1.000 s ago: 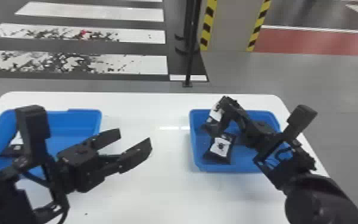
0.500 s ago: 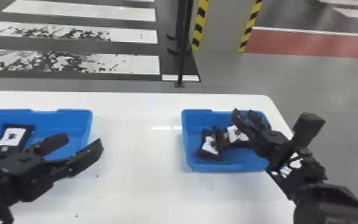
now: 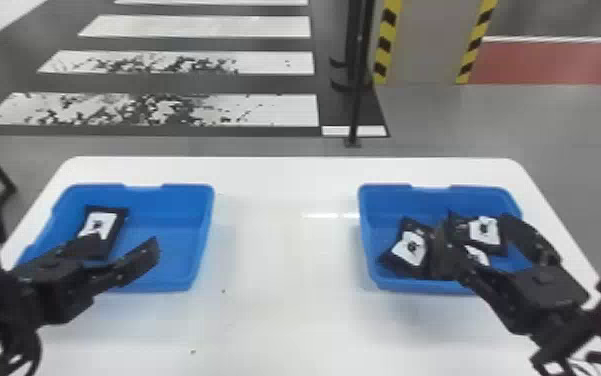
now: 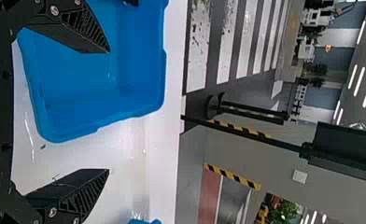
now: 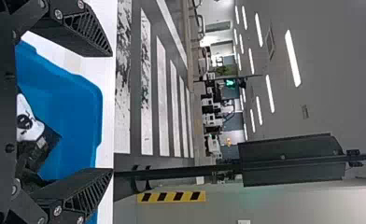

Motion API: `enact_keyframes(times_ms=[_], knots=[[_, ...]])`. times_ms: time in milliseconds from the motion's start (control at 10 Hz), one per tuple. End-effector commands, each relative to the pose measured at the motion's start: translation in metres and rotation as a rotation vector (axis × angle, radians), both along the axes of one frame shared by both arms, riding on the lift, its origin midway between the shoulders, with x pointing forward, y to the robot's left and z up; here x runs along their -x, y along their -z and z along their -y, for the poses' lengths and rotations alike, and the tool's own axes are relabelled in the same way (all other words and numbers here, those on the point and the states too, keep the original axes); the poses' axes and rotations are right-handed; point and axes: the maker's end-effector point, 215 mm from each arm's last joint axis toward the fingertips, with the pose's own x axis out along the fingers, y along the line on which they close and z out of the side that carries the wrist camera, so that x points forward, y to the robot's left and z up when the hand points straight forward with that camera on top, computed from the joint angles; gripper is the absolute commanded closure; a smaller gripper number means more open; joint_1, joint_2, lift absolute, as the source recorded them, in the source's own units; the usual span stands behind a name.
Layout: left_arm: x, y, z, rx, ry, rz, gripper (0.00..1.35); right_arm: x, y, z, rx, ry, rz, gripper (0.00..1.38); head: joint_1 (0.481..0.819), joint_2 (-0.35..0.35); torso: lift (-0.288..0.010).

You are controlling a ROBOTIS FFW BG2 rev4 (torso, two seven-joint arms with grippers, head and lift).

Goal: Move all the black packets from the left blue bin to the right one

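Left hand (image 3: 125, 245), fingers wide apart, over the left blue bin (image 3: 186, 200), near a black packet (image 3: 99, 224) lying flat. It should straddle the packet's narrower width, lower, then squeeze gently. Right hand (image 3: 476, 231), fingers also spread, over other packets (image 3: 410, 247) in the right blue bin (image 3: 389, 200).

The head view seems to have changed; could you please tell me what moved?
The left hand moved left, over the left blue plastic bin. The right hand spread its fingers over the right blue bin and appears to have let go of a black packet with a white label. Both bins and the left bin's packet stayed put.
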Motion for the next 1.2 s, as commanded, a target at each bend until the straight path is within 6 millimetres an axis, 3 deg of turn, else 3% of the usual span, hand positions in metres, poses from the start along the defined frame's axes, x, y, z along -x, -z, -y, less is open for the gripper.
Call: enact_keyframes(times_ms=[0,200,400,900,1100], knots=[[-0.009,0.015,-0.027,-0.028,-0.04,-0.045,0.13,0.023,-0.003,-0.025,-0.04,-0.047,-0.013,0.15,0.695,0.099,-0.14],[-0.019,0.034,-0.066,-0.079,-0.122,-0.122,0.13,0.051,-0.003,-0.048,-0.097,-0.092,-0.043,0.15,0.695,0.18,-0.14],[-0.044,0.047,-0.097,-0.118,-0.18,-0.17,0.13,0.068,0.004,-0.062,-0.113,-0.121,-0.082,0.15,0.695,0.265,-0.14],[-0.086,0.082,-0.144,-0.172,-0.305,-0.321,0.13,0.071,0.017,-0.076,-0.128,-0.17,-0.121,0.16,0.695,0.35,-0.14],[-0.101,0.101,-0.148,-0.184,-0.323,-0.385,0.13,0.072,0.021,-0.077,-0.133,-0.172,-0.133,0.16,0.695,0.35,-0.14]])
